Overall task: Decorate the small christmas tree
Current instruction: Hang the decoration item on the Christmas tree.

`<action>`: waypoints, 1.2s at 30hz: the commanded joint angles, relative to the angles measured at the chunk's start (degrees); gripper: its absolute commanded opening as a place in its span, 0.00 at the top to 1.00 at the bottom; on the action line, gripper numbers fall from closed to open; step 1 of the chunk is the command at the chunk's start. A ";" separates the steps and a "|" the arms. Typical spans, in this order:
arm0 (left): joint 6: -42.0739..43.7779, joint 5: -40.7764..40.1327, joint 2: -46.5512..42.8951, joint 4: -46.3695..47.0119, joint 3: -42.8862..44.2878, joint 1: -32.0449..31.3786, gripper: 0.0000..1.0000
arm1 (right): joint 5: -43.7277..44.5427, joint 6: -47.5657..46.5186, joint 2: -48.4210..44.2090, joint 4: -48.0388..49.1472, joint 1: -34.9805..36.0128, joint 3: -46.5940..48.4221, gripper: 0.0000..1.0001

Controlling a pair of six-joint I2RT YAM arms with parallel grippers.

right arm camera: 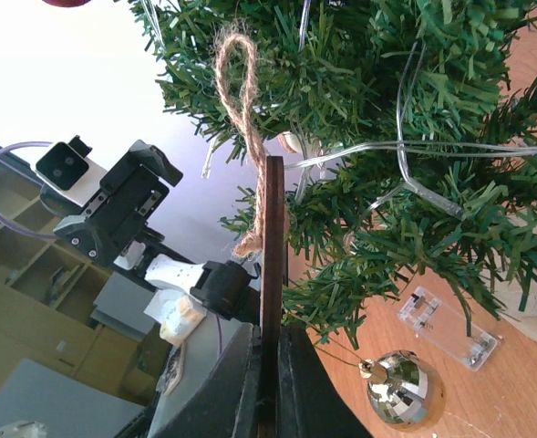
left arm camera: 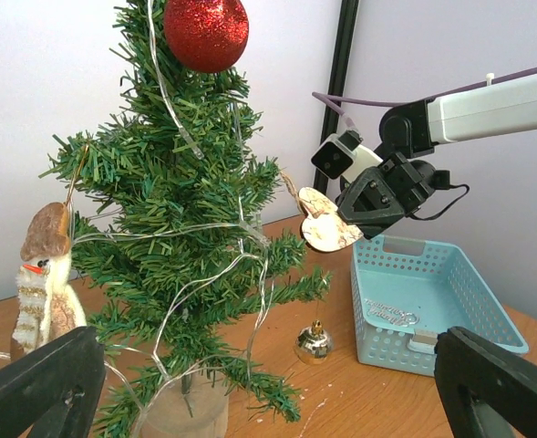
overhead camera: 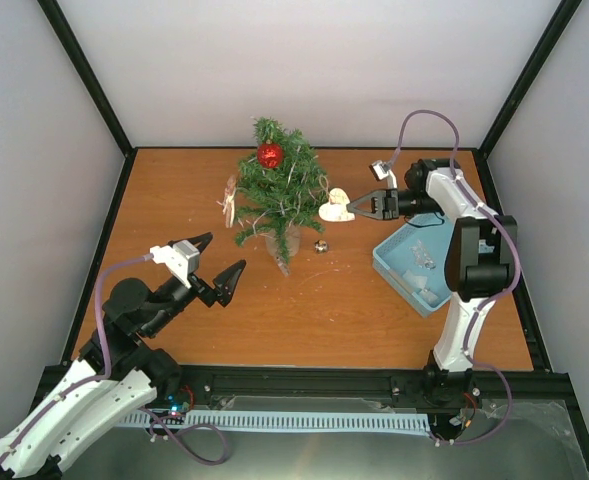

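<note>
The small christmas tree (overhead camera: 277,190) stands at the table's middle back, with a red ball (overhead camera: 270,155), a light wire and a snowman figure (left arm camera: 42,274) on it. My right gripper (overhead camera: 355,208) is shut on a flat wooden heart ornament (overhead camera: 335,207) and holds it at the tree's right side. In the right wrist view the heart (right arm camera: 272,274) is edge-on between the jaws, and its twine loop (right arm camera: 238,100) lies against the branches. A gold mirror ball (overhead camera: 321,246) hangs low on the tree's right side, by the table. My left gripper (overhead camera: 217,262) is open and empty, in front of the tree and to its left.
A light blue basket (overhead camera: 414,265) with a silvery ornament in it sits at the right, under my right arm. A clear battery box (right arm camera: 447,327) lies on the table by the tree's base. Black frame posts stand at the corners.
</note>
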 commanded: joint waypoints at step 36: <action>0.64 -1.76 -4.04 -1.01 0.78 0.02 0.00 | -4.65 7.36 5.26 -2.05 0.97 10.61 0.97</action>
